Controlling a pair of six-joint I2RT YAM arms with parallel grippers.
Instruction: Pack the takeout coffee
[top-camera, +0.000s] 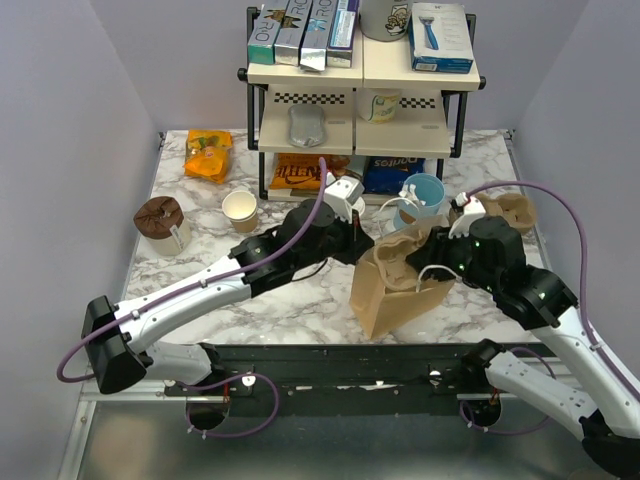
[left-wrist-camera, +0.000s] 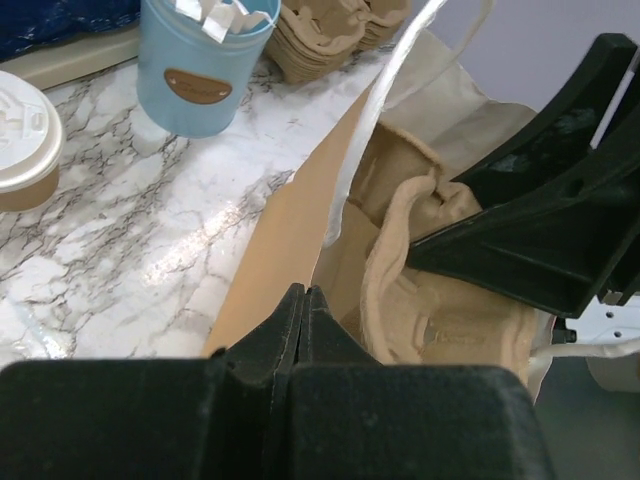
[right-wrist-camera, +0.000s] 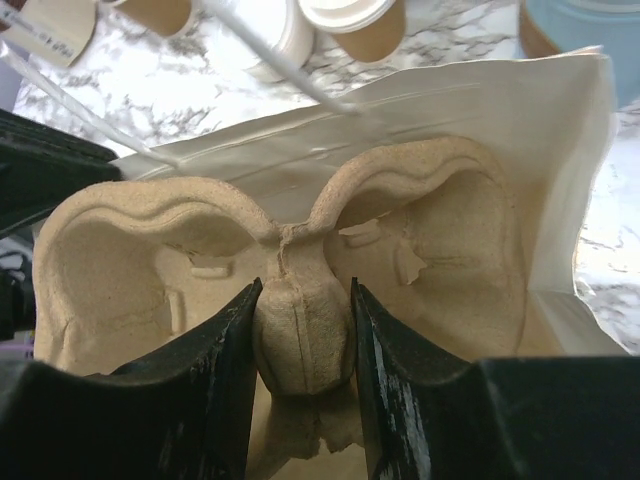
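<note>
Left pincer (left-wrist-camera: 303, 322) pinched on brown paper bag (left-wrist-camera: 270, 260) rim, pulp carrier (left-wrist-camera: 430, 320) inside, lidded coffee cup (left-wrist-camera: 22, 135) far left

A pulp carrier (right-wrist-camera: 130, 255) sits inside the bag (top-camera: 385, 298).

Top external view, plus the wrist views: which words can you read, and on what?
"Doritos": dark blue snack bag at the bottom of the cream shelf rack.
Orange snack bag beside it: lettering blurred.
Teal cardboard box on top: large letters, too blurred.
Brown oval label on the light-blue cup: unreadable.
</note>
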